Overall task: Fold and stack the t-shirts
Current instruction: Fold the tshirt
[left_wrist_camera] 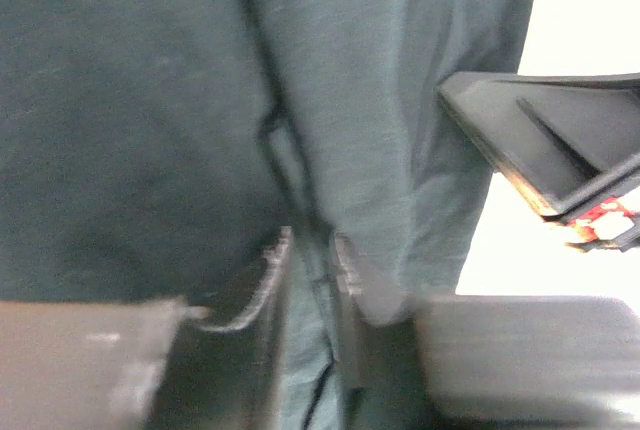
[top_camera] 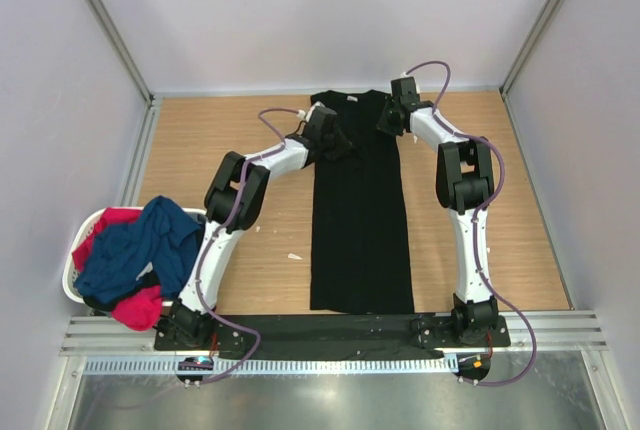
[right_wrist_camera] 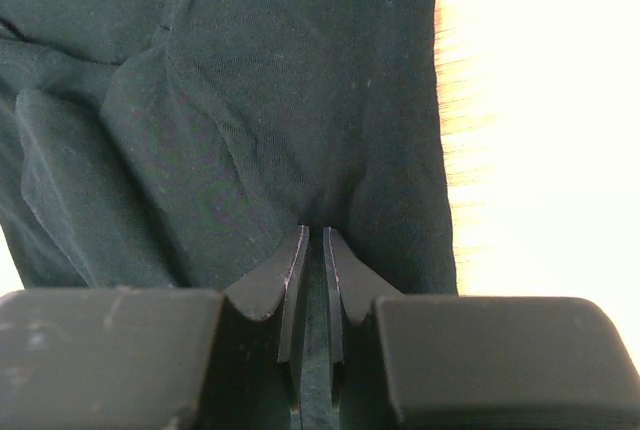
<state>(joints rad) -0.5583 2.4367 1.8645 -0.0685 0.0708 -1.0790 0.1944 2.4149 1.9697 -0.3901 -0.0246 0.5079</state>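
The large black t-shirt (top_camera: 360,220) lies on the table as a long narrow strip, sleeves folded in, collar at the far end. My left gripper (top_camera: 330,140) is shut on the shirt's cloth (left_wrist_camera: 380,130) at the chest, below the collar; a fold sits between its fingers (left_wrist_camera: 345,280). My right gripper (top_camera: 388,115) is shut on the shirt's far right shoulder (right_wrist_camera: 300,120), cloth pinched between its fingertips (right_wrist_camera: 335,260). A navy blue t-shirt (top_camera: 140,245) and a red-pink t-shirt (top_camera: 135,308) are heaped in the basket at the left.
A white plastic laundry basket (top_camera: 72,270) stands at the table's near left edge. A small white scrap (top_camera: 295,256) lies on the wood left of the black shirt. Grey walls close in the table on three sides. The right gripper's body (left_wrist_camera: 560,160) shows in the left wrist view.
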